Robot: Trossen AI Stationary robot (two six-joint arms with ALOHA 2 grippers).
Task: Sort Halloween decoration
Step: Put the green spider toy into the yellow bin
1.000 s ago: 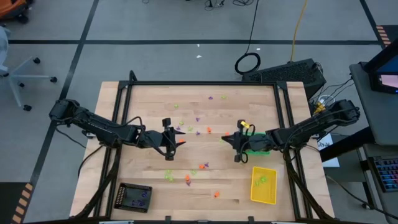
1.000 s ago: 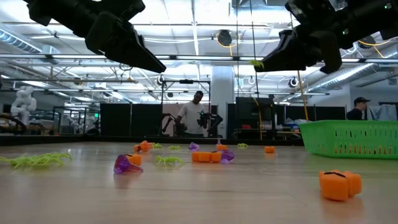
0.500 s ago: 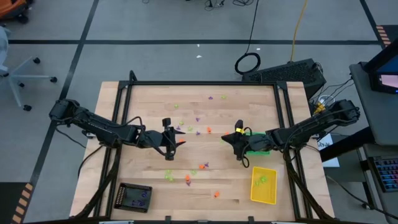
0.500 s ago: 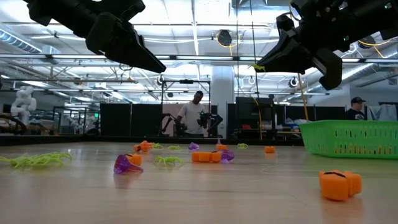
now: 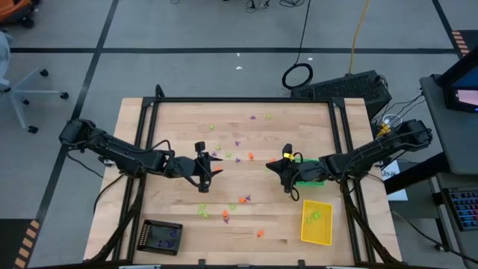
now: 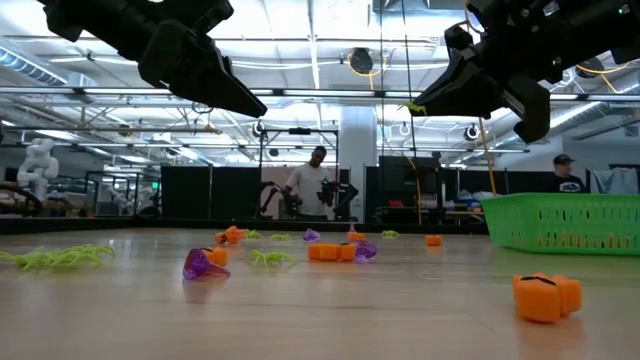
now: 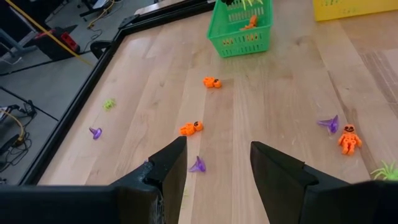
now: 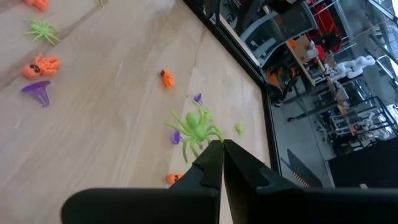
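Small orange, purple and lime green Halloween decorations [image 5: 239, 200] lie scattered over the wooden table [image 5: 179, 127]; from table height they show in a row [image 6: 330, 250]. My right gripper [image 5: 270, 166] hovers right of centre, beside the green tray [image 5: 312, 179], shut on a lime green spider [image 8: 196, 129]. My left gripper [image 5: 215, 170] hovers left of centre, open, with nothing between its fingers [image 7: 217, 168]. On the table beyond them lie a purple trinket [image 7: 198, 165] and an orange one [image 7: 191, 128]. My right gripper pinches the spider's near end [image 8: 206, 142] between its two fingertips. The fingers come from the table's right side, slanting slightly down. The spider sticks out beyond the fingertips, legs spread, lifted clear of the table [image 6: 412, 103].
A yellow tray [image 5: 316, 222] holding green pieces stands at the near right, and a black tray [image 5: 162, 237] at the near left. The green tray [image 7: 244, 28] holds a few pieces. A black frame edges the table. People stand in the room beyond [image 6: 310, 185].
My right gripper has rolled about its own pointing line while staying in place, still shut on the green spider.
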